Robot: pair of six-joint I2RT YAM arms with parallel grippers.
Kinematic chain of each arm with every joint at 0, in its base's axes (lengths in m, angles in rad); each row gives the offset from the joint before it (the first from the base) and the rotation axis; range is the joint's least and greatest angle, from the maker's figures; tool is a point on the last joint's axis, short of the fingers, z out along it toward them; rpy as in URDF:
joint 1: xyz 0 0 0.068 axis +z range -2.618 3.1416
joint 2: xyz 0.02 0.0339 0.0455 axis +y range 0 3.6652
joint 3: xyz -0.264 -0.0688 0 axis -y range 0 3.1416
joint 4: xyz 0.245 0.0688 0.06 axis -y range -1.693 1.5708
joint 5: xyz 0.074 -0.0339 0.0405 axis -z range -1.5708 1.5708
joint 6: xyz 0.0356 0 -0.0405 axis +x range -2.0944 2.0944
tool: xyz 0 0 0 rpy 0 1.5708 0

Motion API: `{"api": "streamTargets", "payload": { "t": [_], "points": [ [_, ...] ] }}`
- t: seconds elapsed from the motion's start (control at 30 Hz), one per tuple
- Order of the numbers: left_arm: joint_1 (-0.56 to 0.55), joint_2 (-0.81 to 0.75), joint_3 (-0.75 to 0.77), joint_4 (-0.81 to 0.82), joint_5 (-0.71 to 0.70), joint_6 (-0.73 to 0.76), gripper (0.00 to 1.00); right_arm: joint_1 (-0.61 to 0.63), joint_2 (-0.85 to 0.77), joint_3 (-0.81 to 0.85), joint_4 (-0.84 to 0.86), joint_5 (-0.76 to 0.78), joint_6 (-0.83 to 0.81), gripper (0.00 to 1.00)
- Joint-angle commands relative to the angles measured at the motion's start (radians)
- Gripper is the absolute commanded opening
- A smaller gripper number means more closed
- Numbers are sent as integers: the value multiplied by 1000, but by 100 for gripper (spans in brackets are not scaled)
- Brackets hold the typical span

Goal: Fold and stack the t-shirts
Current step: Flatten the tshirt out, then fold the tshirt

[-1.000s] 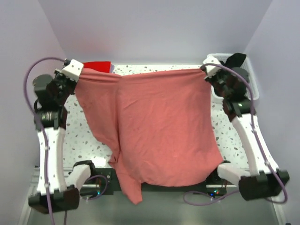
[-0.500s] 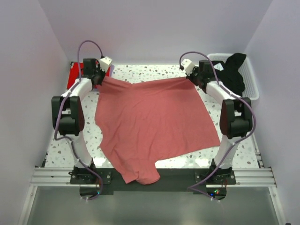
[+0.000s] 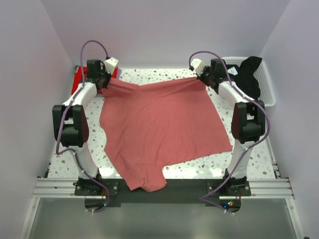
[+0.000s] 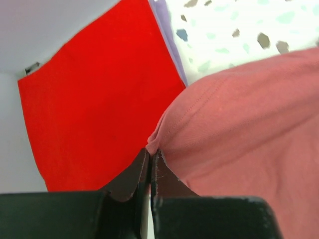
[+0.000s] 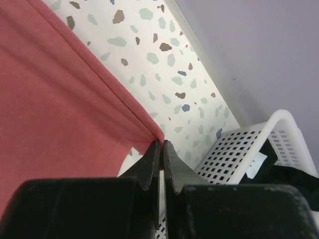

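The left tool (image 3: 105, 81) is at the far left corner of the table (image 3: 149, 74). Its two fingers are pressed together on one corner of the pink t-shirt (image 3: 159, 124). The left wrist view shows a small fold of pink cloth pinched tight between the tips. Just beside this tool, at the far left edge, the red t-shirt (image 3: 79, 82) lies flat. The pink t-shirt is spread out over the middle of the table. Its near end reaches past the near edge of the table. The right tool (image 3: 204, 79) is at the far right. Its fingers are shut tight too, pinching the other far corner of the pink t-shirt. To the right of it stands a white basket (image 3: 268, 89). The black t-shirt (image 3: 249, 74) lies in the basket.
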Motion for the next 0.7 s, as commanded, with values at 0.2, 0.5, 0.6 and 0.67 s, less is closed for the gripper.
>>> {"api": "streamTargets", "payload": {
  "t": [0.2, 0.5, 0.6, 0.67],
  "points": [
    [-48, -302, -180, -194, -10, -63, 0, -20, -39, 41, -171, -176, -87, 0],
    [-135, -480, -325, -410, -44, -166, 0, -91, -56, 52, -294, -266, -180, 0],
    [-158, -528, -394, -459, -27, -183, 0, -121, -69, 23, -340, -289, -260, 0],
    [-178, -565, -466, -463, -19, -184, 0, -125, -64, -2, -357, -288, -312, 0]
  ]
}}
